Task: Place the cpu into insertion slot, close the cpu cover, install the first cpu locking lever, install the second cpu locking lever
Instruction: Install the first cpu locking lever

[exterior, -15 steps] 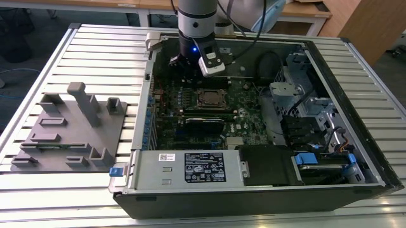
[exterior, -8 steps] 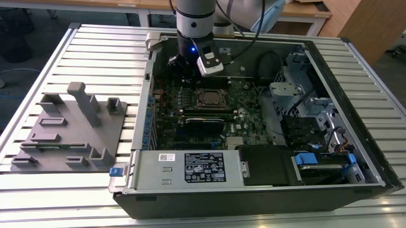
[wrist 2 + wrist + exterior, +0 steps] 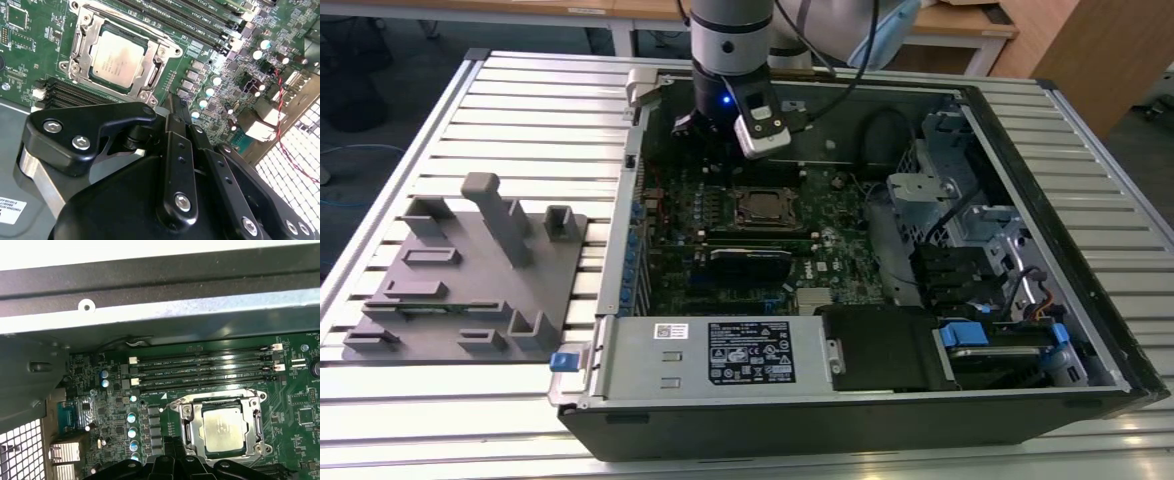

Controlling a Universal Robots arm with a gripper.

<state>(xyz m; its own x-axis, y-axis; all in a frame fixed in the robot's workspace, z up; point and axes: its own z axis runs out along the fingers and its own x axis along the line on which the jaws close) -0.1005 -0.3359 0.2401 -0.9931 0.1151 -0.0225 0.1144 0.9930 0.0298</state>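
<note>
Beneath cpu cover (image 3: 82, 47), cpu (image 3: 120, 55) edges hidden; gripper (image 3: 177, 102) near.

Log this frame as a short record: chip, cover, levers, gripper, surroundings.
chip: seated flat on the board, silvery top showing
cover: down around the chip
levers: lying along the cover's edge; cannot tell if latched
gripper: over the board, beside the chip, not touching it
surroundings: open computer case on a slatted table
</note>
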